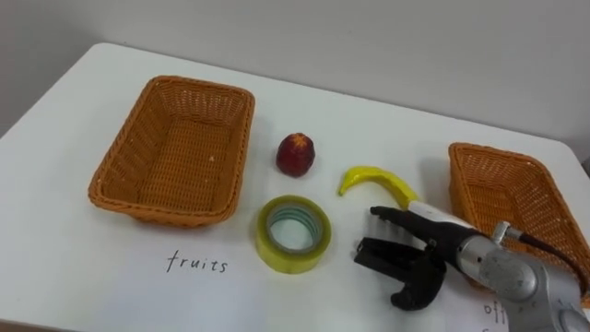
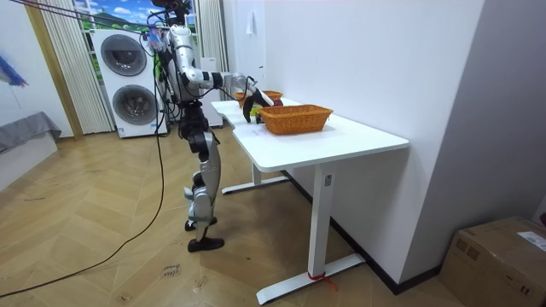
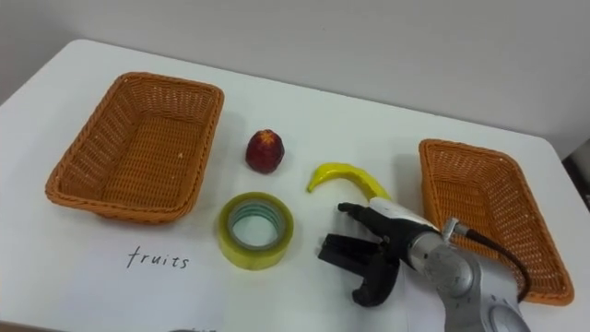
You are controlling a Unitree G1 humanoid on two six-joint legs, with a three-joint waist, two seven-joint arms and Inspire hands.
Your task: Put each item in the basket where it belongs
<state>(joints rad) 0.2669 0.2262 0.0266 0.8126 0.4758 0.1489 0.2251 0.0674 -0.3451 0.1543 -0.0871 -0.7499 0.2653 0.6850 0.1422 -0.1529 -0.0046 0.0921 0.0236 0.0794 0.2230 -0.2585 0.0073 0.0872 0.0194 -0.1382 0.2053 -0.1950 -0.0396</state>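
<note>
Fingers of right hand apart, stretched toward frame left, thumb hooked below, clamped on nothing; hand at lower right, above white table; two rectangular woven wicker baskets: one upper left, one right edge; one banana, smooth yellow arc, centre right, long axis left to lower right, far end at hand; one rounded red fruit, centre; one glossy yellow tape roll, flat, below fruit.

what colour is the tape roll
Yellow, with a pale green inner core; the tape roll shows best in the left eye view.
</note>
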